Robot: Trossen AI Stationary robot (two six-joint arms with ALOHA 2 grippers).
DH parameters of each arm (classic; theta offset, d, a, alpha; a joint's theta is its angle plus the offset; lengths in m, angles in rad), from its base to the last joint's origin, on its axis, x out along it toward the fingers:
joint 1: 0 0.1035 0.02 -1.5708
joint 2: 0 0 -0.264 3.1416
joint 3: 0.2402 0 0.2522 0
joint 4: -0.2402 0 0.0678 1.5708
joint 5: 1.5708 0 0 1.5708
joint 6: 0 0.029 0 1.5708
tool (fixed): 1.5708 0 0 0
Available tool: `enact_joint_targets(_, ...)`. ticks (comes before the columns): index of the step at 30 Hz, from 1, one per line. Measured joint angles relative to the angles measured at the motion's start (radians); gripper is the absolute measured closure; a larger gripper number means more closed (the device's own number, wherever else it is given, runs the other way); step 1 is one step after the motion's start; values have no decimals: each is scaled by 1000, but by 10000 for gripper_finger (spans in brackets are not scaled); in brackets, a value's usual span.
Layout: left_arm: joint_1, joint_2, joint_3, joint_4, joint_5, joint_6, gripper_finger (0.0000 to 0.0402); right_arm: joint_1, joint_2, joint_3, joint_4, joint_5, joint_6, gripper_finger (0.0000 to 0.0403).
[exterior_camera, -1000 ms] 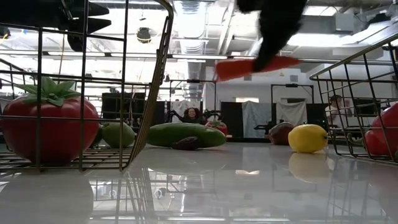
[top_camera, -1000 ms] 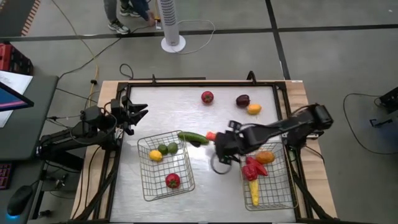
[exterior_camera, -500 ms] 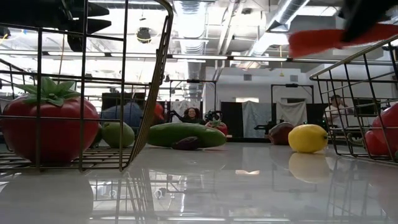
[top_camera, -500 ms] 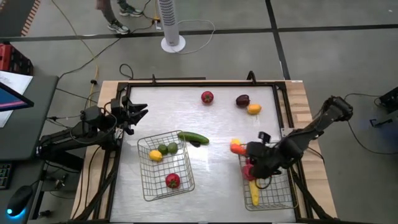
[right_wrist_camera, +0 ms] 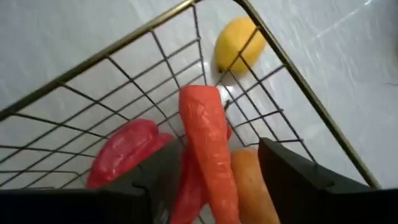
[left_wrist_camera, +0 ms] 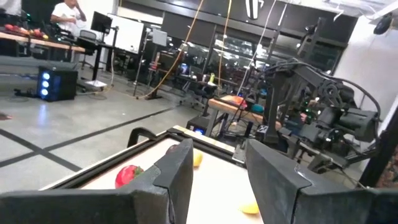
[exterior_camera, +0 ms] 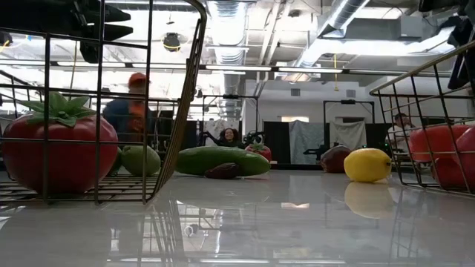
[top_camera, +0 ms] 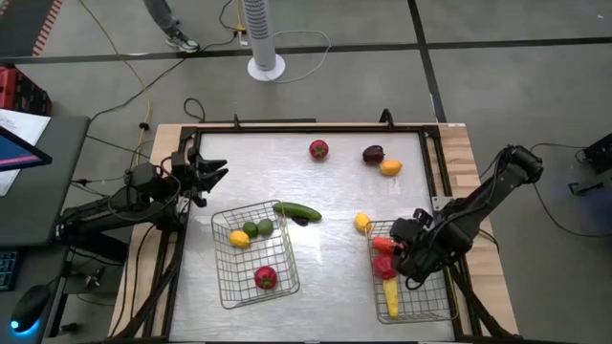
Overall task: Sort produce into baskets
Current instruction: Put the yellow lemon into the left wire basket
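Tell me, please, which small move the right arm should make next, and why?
Probably lift the right end effector straight up out of the right basket. Its fingers look apart, and the carrot already lies in that basket among the red pieces, so it seems released. The yellow fruit beside the basket waits on the table.
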Motion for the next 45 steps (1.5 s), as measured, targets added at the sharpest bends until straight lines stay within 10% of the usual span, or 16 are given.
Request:
enact_joint_targets(11,0,0,0,0,-10,-6,269,-165,-38,47,-15,220,-157,138)
enact_joint_targets(26,0,0,0,-13,-10,4,269,-777,189,169,199,-346,-754,137)
enact_joint_targets(45,0,0,0,-44,-9,17,269,-792,753,556,-243,-463,-951,137)
